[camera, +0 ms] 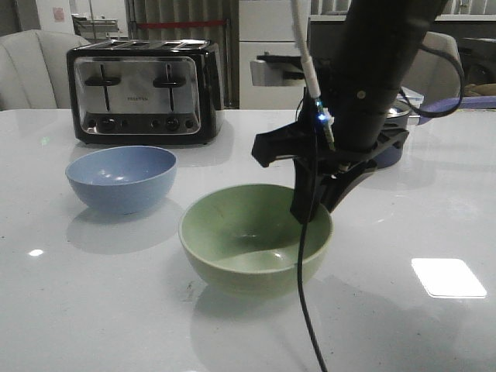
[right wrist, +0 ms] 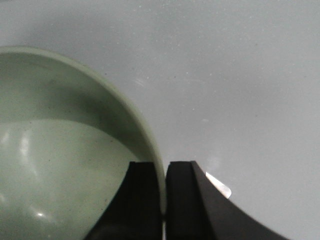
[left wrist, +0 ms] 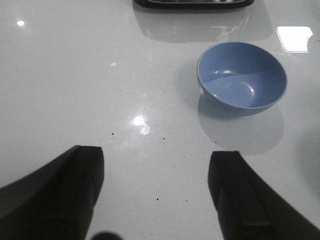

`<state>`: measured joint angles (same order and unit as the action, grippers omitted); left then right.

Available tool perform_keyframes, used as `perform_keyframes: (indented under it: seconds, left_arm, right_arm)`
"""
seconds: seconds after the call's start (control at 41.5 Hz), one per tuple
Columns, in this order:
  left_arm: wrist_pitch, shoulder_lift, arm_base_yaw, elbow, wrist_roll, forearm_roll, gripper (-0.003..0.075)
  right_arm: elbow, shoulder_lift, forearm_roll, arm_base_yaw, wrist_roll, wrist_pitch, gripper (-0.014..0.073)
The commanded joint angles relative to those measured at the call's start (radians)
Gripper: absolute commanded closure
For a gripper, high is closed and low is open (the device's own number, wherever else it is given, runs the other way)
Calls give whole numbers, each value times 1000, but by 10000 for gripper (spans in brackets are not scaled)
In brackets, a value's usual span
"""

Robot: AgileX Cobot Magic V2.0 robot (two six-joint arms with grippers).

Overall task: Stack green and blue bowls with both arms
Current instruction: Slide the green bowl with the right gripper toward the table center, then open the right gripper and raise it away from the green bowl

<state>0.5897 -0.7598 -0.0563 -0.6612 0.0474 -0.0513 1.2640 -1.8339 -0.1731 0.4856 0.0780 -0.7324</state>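
Note:
The green bowl [camera: 252,236] stands upright in the middle of the white table. My right gripper [camera: 316,205] is shut on its right rim, one finger inside and one outside; the right wrist view shows the rim [right wrist: 150,140] pinched between the fingers [right wrist: 141,195]. The blue bowl [camera: 122,177] stands upright to the left, apart from the green one. It also shows in the left wrist view [left wrist: 242,78]. My left gripper [left wrist: 157,185] is open and empty above bare table, some way short of the blue bowl. The left arm is out of the front view.
A black and chrome toaster [camera: 144,91] stands at the back left behind the blue bowl. A dark pot [camera: 397,143] is partly hidden behind my right arm. A grey chair [camera: 35,68] stands beyond the table's far left edge.

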Motion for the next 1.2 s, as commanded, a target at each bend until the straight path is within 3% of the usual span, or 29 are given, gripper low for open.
perform_keyframes:
  seconds: [0.0,0.144,0.241,0.458,0.698,0.963,1.18]
  left_arm:
    - [-74,2,-6,-27,-2,-6,213]
    - [-74,2,-6,-27,-2,-6,213]
    - [-74,2,-6,-27,-2,-6,213]
    - [-74,2,-6,-27,-2,-6,213]
    - [-72,2,-6,-27,-2,-11,213]
    - [-47,2,-6,-32,5,-13,213]
    - [-17,-23,-6,-83,27,-13,213]
  right_arm:
    - [24,27,-13,0,12,53,461]
    - [25,16,-11,0,12,79,227]
    - [27,33,0,-1,12,99,153]
    - [-8,182,4,3,24,126,168]
    - [-203,495,7,44,128,159,168]
    - [-410,804,6,47,128,127,168]
    - [-509,941,6,47,128,97,168]
